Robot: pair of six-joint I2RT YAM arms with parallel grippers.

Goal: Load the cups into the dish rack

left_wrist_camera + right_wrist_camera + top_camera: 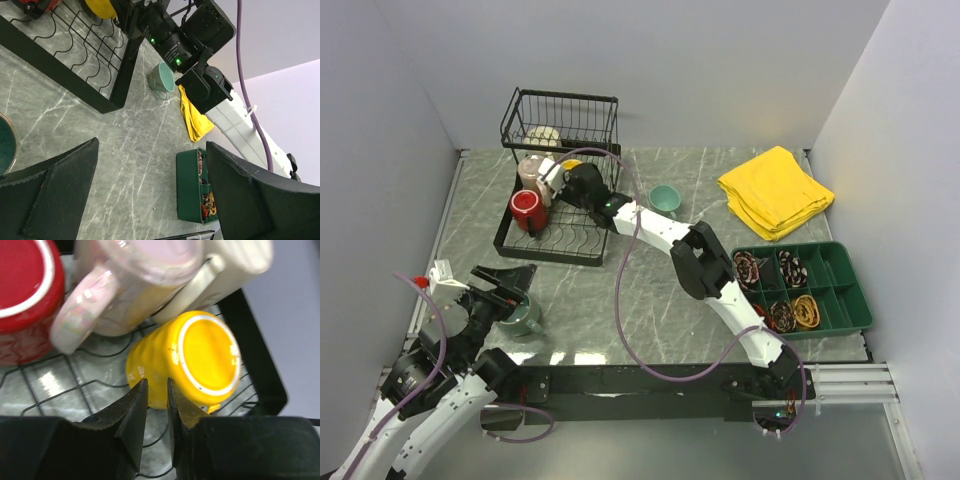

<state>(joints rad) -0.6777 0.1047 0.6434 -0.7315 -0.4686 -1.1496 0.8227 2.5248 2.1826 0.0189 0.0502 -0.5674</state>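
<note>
Top view, dish rack (548,252): stood toward the far-left corner of the counter (660,310), taller basket end nearest the back edge.
Top view, cups in the rack: cream mug (542,135) under the basket; beige mug (531,171) and red mug (527,208) on the slotted base along the left side; yellow mug (572,164) just beside the beige one, mostly hidden.
Top view, cups on the counter: small teal mug (665,200) just right of the rack; grey-green mug (523,318) near the front-left corner.
Top view, left tool (520,285): hung just beside the grey-green mug.
Top view, right tool (565,178): reached in over the rack's base at the yellow mug.
Top view, other things: yellow cloth (775,192) at the far-right corner; green tray (840,290) at the right edge.
Left wrist view, left tool: released, fingers wide apart with nothing held between them; the grey-green mug's rim sat outside them.
Left wrist view, teal mug: on the counter past the rack's corner, apart from it.
Left wrist view, right arm (190,45): green lights glowed on its black housing.
Right wrist view, yellow mug: tilted on the rack wires by the right rim, white-ringed bottom facing the camera, touching the beige mug.
Right wrist view, right tool: fingers drawn close, tips over the yellow mug's side, yellow showing in the narrow gap; whether they pinched it I cannot tell.
</note>
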